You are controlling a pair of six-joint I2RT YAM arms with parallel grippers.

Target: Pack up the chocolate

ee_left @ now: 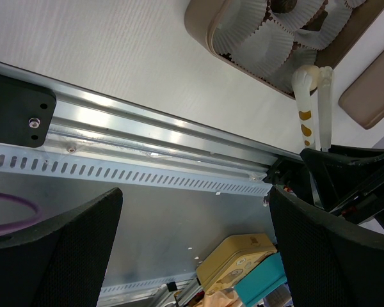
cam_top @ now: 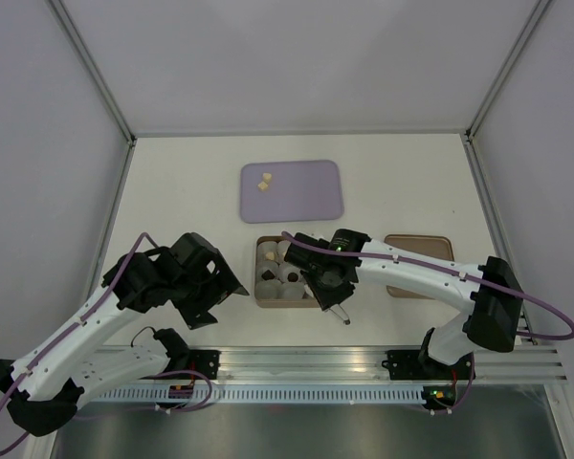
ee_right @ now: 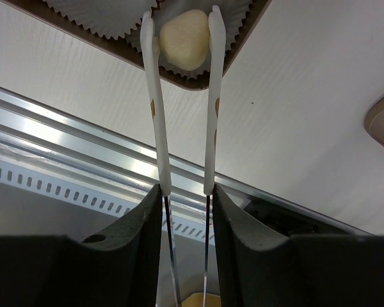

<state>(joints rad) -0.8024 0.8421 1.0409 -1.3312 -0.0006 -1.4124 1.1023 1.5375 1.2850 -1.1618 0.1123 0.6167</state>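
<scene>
Evidently the right gripper (ee_right: 184,214) is squeezing white-tipped tongs (ee_right: 157,128), pinching a cream chocolate (ee_right: 184,39) above a fluted paper cup (ee_right: 234,14), top centre; the left gripper (ee_left: 195,208) is gaping, empty.

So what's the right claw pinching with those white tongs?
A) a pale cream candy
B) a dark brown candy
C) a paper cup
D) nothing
A: in the right wrist view, the right claw holds tongs whose tips squeeze a pale cream chocolate above a pleated paper cup.

This is looking like a robotics lab cell: grey panels (cam_top: 38,115) are enclosing a white counter (cam_top: 182,191), an aluminium rail (cam_top: 306,361) edging it.
</scene>
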